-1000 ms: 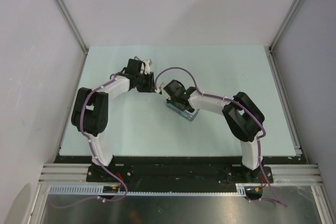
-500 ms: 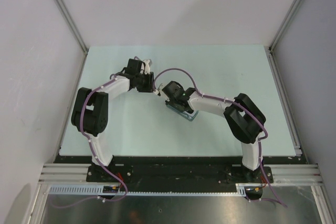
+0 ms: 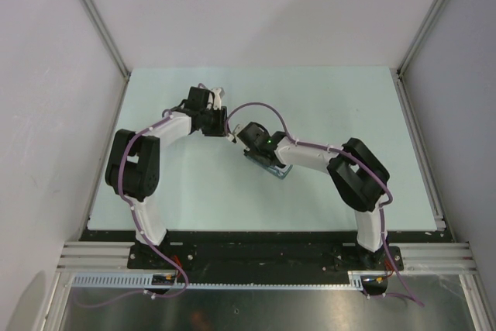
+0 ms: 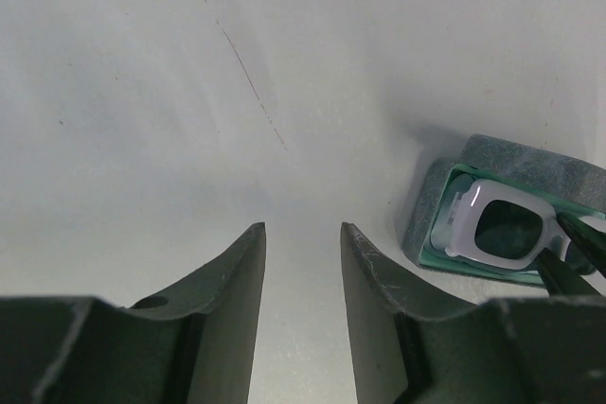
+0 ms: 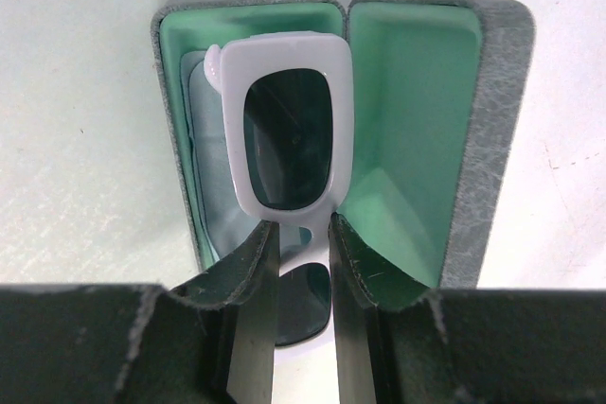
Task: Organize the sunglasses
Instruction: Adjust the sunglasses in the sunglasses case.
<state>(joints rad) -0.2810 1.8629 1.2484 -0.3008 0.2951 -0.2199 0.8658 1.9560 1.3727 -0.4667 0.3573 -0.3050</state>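
Note:
The white-framed sunglasses (image 5: pixel 284 46) with dark lenses lie in the left half of the open grey felt case (image 5: pixel 494 120), which has a green lining. My right gripper (image 5: pixel 298 224) is closed on the bridge of the sunglasses, a finger on each side, over the near end of the case. My left gripper (image 4: pixel 303 229) is open and empty above bare table, to the left of the case (image 4: pixel 530 160). The sunglasses (image 4: pixel 502 224) show there too. In the top view the right wrist hides most of the case (image 3: pixel 273 168).
A grey-blue cloth (image 5: pixel 204 167) lies in the case under the sunglasses. The two grippers (image 3: pixel 235 134) are close together near the table's middle. The enclosure's white walls and metal posts stand around the pale table (image 3: pixel 349 106).
My right wrist has shifted slightly left and towards me over the case, with the elbow following. The left arm has not moved.

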